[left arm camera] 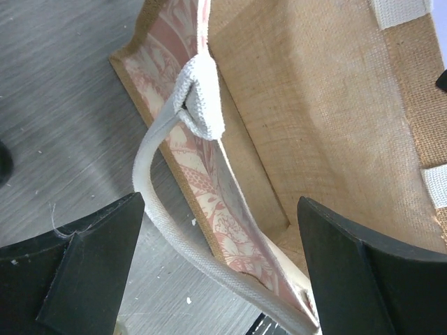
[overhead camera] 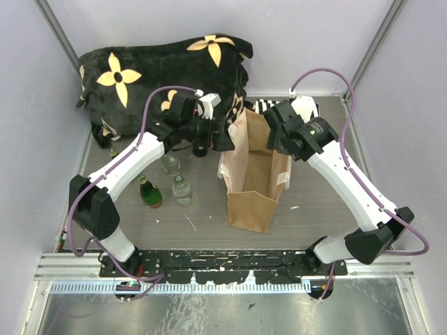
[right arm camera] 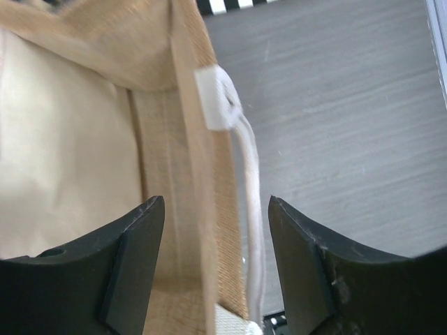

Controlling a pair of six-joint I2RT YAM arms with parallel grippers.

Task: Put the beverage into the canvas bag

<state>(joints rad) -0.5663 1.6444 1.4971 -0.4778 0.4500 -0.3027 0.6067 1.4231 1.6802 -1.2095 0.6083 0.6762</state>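
Top external: canvas bag (overhead camera: 250, 209) upright mid-table, mouth up. Left gripper (overhead camera: 223, 139) and right gripper (overhead camera: 271, 142) spread wide, astride opposite rims, clasping nothing. Green bottle (overhead camera: 149, 193) and clear bottle (overhead camera: 181, 190) upright left of bag, nearer left arm.

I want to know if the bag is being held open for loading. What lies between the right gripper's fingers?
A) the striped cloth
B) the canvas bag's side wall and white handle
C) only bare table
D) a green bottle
B: in the right wrist view, the right gripper has its open fingers either side of the canvas bag wall and its white handle.
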